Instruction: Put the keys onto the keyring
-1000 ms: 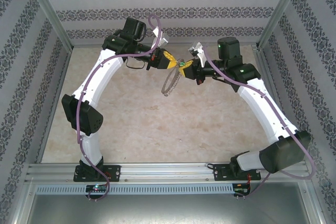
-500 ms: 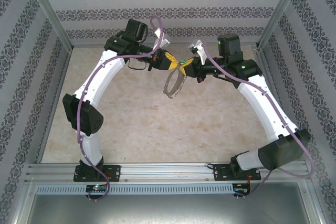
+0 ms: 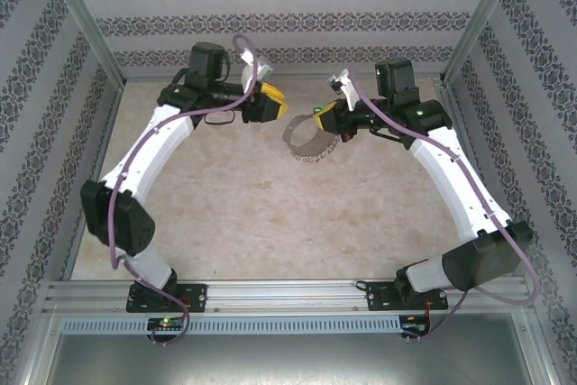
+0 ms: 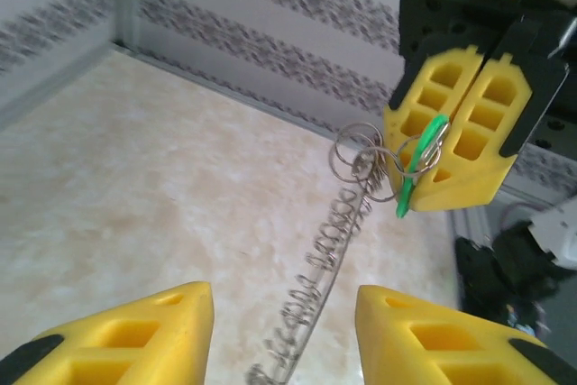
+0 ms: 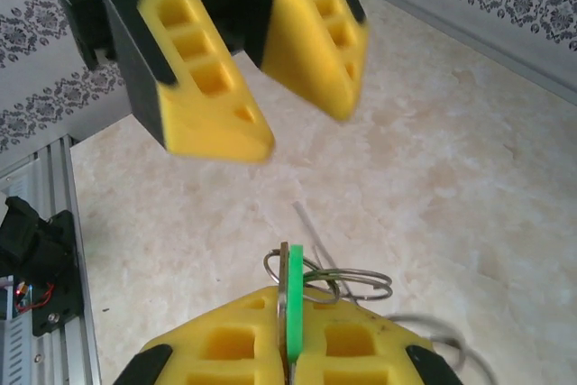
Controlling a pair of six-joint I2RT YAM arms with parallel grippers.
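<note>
Along the near edge of the pale, marbled worktop (image 3: 270, 214), two white arms are bolted to a silvery aluminium rail (image 3: 288, 293). Both arch away toward the far edge, where their grippers face each other close to its middle.

The left gripper (image 3: 278, 105), fitted with chunky yellow honeycombed fingers (image 4: 171, 335), is released. Its jaws stand apart with nothing between them, and a clear gap separates it from the right gripper (image 3: 323, 118).

The right gripper has the same yellow fingers and is clenched on the keys (image 4: 420, 161), a small green oblong plastic tag pinched edge-on between the pads. In the right wrist view a thin sliver of metal lies flat against the tag.

The keyring (image 3: 309, 140) is a large, thin, silvery metal loop strung along its near edge with many small silvery pieces. It hangs from the right gripper's fingertips over the worktop near the far edge, between the two grippers but much closer to the right one. In the left wrist view it sags like a chain from a cluster of small wire rings bunched at the green tag. The tag overlaps those rings, but I cannot tell whether it is threaded onto the loop. I also cannot tell whether the loop's lowest part touches the worktop.

Beyond the far edge stands a wall papered in grey patterned bands (image 3: 288, 24).
</note>
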